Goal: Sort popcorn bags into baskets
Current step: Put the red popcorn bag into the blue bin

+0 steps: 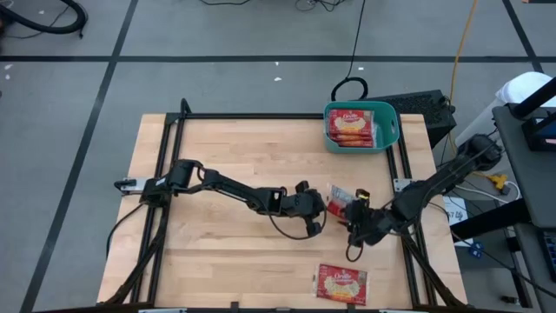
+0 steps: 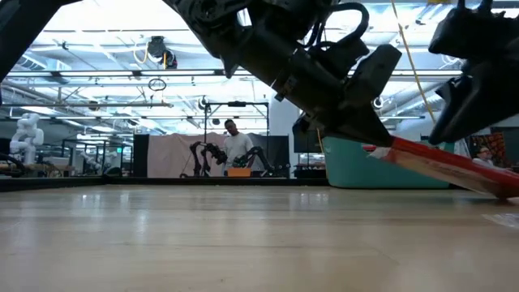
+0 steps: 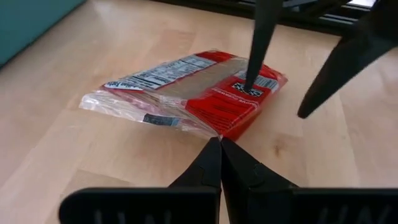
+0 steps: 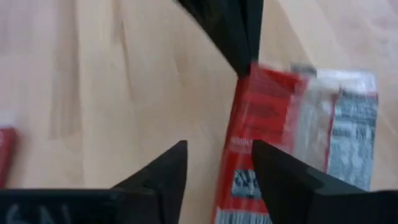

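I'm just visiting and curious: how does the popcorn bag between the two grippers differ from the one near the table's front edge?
The middle bag shows its grey-white label side; the front bag shows its yellow popcorn picture. The middle bag is pinched at one edge by the shut left gripper and tilted up, with the open right gripper beside it; the front bag lies flat, untouched. Both are red packets.

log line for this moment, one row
left gripper: shut on popcorn bag edge | right gripper: open beside it | teal basket: several bags inside
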You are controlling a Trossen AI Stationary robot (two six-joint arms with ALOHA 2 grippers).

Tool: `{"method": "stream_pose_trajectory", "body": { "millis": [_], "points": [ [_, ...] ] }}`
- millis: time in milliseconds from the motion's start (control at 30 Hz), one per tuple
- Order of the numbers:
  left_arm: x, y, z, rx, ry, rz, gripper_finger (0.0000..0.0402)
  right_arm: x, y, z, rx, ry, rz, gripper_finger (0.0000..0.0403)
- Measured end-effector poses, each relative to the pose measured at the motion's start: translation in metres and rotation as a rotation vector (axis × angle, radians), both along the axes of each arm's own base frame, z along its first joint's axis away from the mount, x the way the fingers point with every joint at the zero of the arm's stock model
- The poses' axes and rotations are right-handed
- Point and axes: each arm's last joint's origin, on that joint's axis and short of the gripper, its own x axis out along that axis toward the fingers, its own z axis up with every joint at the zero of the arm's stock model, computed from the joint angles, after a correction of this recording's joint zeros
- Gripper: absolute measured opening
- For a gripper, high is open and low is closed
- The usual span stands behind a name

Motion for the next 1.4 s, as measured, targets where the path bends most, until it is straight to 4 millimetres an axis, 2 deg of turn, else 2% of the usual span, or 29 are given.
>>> {"method": "stream_pose_trajectory", "body": {
  "millis": [133, 400, 633, 833, 1167, 1300, 1400],
  "points": [
    [0.0, -0.001, 0.0, -0.029, -0.003, -0.012, 0.0001, -0.004, 0.006, -0.011, -0.084, 0.067, 0.011, 0.0192],
    [-0.002, -0.003, 0.01, -0.057, -0.013, -0.011, 0.0001, -0.003, 0.012, -0.024, -0.214, 0.056, -0.02, 0.0205],
    [-0.004, -0.003, 0.025, -0.063, -0.048, -0.012, 0.0, -0.005, 0.008, -0.022, -0.264, 0.034, -0.058, 0.019],
    [-0.005, -0.003, 0.031, -0.078, -0.063, -0.024, 0.0, -0.002, 0.003, -0.021, -0.304, 0.012, -0.101, 0.015],
    [-0.005, -0.004, 0.03, -0.107, -0.051, -0.04, 0.0002, -0.002, 0.003, -0.017, -0.296, 0.009, -0.069, 0.0011],
    [-0.004, -0.005, 0.032, -0.052, -0.066, -0.075, 0.0019, -0.005, 0.001, -0.009, -0.273, -0.013, -0.058, 0.0013],
    [-0.005, -0.014, 0.033, 0.042, -0.072, -0.143, 0.0047, -0.007, -0.002, -0.002, -0.252, -0.028, -0.037, 0.0011]
  ]
}}
